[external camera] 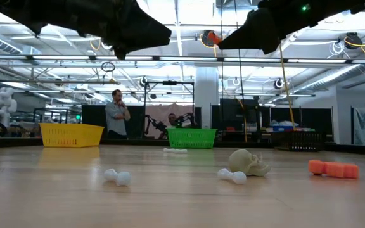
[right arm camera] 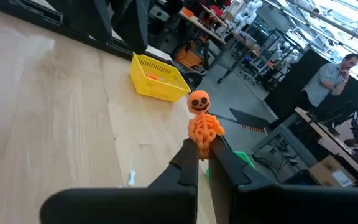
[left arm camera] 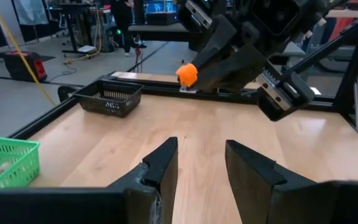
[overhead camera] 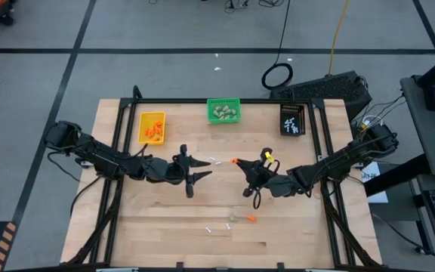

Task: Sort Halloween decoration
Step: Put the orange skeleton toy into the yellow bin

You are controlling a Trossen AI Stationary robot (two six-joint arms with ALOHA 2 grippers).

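Orange is what the right fingers are pinching: a little pumpkin-headed skeleton, held by its legs with its long axis running straight out from the fingertips, head farthest from the wrist. In the high view the same figure sits at the tip of the right arm, lifted off the desk near its centre.

Take the yellow bin as the landmark, since orange pieces already lie in it. The held skeleton is well apart from that bin, toward the green bin's side and closer to the near edge of the desk. So the coming move looks like a carry across the middle toward the yellow bin; judging by the layout, the bin lies on the left arm's half, and the left fingers are nearer to it. These are spread partway and hold nothing, hovering between the yellow bin and the skeleton, pointed at it. A handover looks possible, though I cannot say it is planned.

Farther from the yellow bin, near the desk's front, lie a beige skull, another orange piece and white bones. The black bin stands beside the green one.
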